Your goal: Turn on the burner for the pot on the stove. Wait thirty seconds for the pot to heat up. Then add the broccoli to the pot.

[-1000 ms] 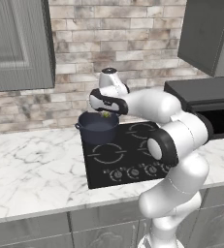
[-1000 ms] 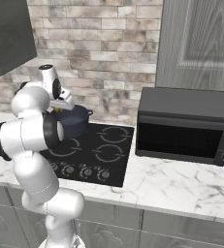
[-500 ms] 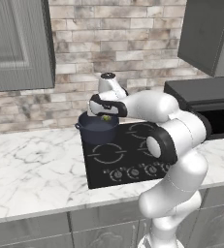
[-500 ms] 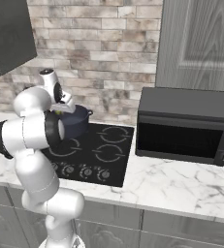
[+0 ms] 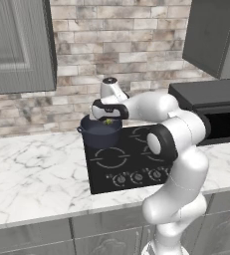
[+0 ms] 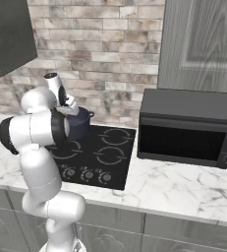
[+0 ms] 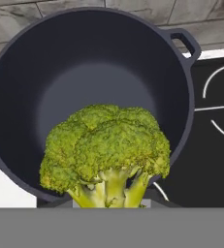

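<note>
The robot's two-finger gripper (image 5: pixel 107 119) is clamped on a small green broccoli floret (image 7: pixel 106 151), holding it above the open mouth of the round dark blue-grey pot (image 7: pixel 91 87). The pot sits at the back left corner of the flat black glass stove (image 5: pixel 136 157). To do this well, centre the floret over the pot's grey floor, lower it a little, then let go.

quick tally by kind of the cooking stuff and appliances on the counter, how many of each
pot: 1
broccoli: 1
stove: 1
microwave: 1
stove knobs: 4 visible
total: 8
</note>
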{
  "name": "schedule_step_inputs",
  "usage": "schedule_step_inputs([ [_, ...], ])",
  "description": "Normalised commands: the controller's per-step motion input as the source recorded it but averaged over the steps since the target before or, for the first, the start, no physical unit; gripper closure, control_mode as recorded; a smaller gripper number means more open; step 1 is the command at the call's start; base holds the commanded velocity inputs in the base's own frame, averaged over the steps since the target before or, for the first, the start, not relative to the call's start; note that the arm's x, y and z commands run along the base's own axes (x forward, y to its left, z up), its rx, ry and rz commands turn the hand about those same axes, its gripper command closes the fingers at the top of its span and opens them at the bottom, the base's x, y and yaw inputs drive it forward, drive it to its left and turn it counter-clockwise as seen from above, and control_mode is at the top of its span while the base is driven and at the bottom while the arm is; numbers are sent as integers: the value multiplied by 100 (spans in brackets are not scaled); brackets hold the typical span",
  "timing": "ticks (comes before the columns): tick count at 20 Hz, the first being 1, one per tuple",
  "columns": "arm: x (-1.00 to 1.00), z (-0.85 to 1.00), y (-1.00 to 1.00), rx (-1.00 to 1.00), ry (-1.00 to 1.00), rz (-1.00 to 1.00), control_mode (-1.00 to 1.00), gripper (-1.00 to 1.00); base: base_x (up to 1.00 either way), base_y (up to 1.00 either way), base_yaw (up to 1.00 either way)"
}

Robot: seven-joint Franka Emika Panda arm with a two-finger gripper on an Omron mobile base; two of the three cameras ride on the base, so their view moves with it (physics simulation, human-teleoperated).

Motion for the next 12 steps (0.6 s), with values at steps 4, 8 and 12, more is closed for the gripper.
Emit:
schedule_step_inputs([
  [4,16,-10,0,0,0,0,-100,100,0,0,0],
  [8,15,-9,0,0,0,0,-100,100,0,0,0],
  [12,13,-14,0,0,0,0,-100,100,0,0,0],
])
